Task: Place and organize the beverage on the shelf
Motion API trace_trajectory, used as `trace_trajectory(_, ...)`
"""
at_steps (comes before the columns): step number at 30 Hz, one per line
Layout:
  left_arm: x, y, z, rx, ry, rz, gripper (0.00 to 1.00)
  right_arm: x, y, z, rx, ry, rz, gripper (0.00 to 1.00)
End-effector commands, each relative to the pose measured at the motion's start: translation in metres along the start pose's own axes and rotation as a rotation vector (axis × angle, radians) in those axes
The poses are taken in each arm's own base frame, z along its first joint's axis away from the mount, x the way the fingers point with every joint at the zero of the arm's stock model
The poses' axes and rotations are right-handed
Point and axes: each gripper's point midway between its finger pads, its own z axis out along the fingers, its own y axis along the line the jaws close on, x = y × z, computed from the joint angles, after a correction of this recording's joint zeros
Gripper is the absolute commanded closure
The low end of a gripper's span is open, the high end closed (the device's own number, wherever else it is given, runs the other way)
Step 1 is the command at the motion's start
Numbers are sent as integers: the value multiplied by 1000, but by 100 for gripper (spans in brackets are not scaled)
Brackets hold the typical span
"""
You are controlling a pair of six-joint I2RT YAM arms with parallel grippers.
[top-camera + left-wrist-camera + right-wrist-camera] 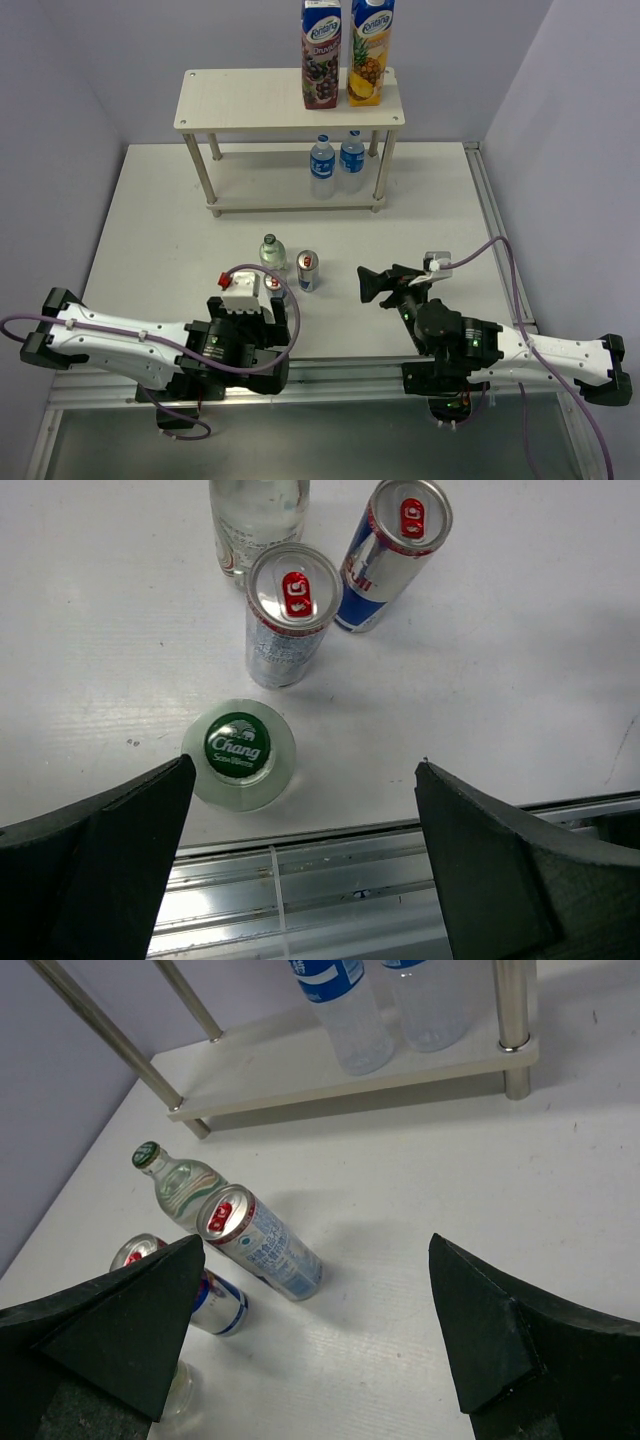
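Observation:
The shelf (240, 100) stands at the back, with two blue-capped water bottles (322, 165) (352, 155) on its lower board (300, 1072). Four drinks cluster on the table in front of it: a green-capped glass bottle (270, 250), a can (308, 270), a second can (273, 285), and a nearer glass bottle (238, 745). My left gripper (302, 768) hovers open just above and in front of that near bottle, touching nothing. To the right of the cluster my right gripper (315, 1243) is open too, facing the can (260, 1240) with bare table between its fingers.
Two tall juice cartons (322, 55) (370, 50) stand on the right half of the shelf's top board. The table's metal front rail (330, 880) runs under my left gripper. Grey walls close in the back and both sides.

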Motion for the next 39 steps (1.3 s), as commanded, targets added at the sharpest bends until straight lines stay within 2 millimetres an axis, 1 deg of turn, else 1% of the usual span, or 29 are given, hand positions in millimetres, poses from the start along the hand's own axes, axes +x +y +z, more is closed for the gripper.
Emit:
trace_trajectory(1,0,20,4,-23,-23,-42,1,3,-6,-1,18,-8,16,0)
trace_trajectory(2,3,23,5,-26,-22,-92,1,4,-5,0,15,-7,18,0)
trace_trajectory(3,11,30,11,-39,-28,-90,1,6,-4,0,11,-4,20,0)
trace_trajectory(4,15,30,13,-32,-29,-107,1,7,-4,0,11,-2,16,0)
trace_trajectory(5,16,21,15,3,-31,-140,1,8,-3,0,8,-1,17,0)
trace_trajectory(6,22,22,19,9,-37,-135,1,9,-2,1,7,1,19,0)
trace_trajectory(8,25,22,23,12,-49,-154,1,11,-1,1,6,7,14,0)
trace_trajectory(10,25,30,29,-11,-84,-162,1,12,-1,1,7,9,12,0)
trace_trajectory(15,24,33,37,-28,-156,-201,1,16,-2,1,6,11,10,0)
trace_trajectory(16,21,37,38,-44,-182,-180,1,16,-3,1,7,11,10,0)
trace_trajectory(17,21,35,40,-56,-197,-204,1,17,-4,2,11,10,8,0)
trace_trajectory(19,19,39,42,-91,-243,-170,1,18,-4,2,11,13,2,0)
trace_trajectory(20,18,32,42,-88,-248,-159,1,19,-4,2,11,12,4,0)
trace_trajectory(23,15,27,47,-112,-278,-123,1,22,-5,2,13,17,-6,0)
trace_trajectory(26,12,32,52,-130,-295,-136,1,24,-5,3,16,21,-12,0)
trace_trajectory(27,11,33,52,-130,-299,-144,2,25,-6,3,16,21,-15,0)
trace_trajectory(30,9,39,53,-128,-304,-175,9,29,-8,3,16,27,-26,0)
trace_trajectory(34,10,44,54,-136,-301,-184,17,27,-6,4,14,15,-6,0)
trace_trajectory(39,14,42,56,-153,-297,-169,22,28,-6,5,21,15,-13,0)
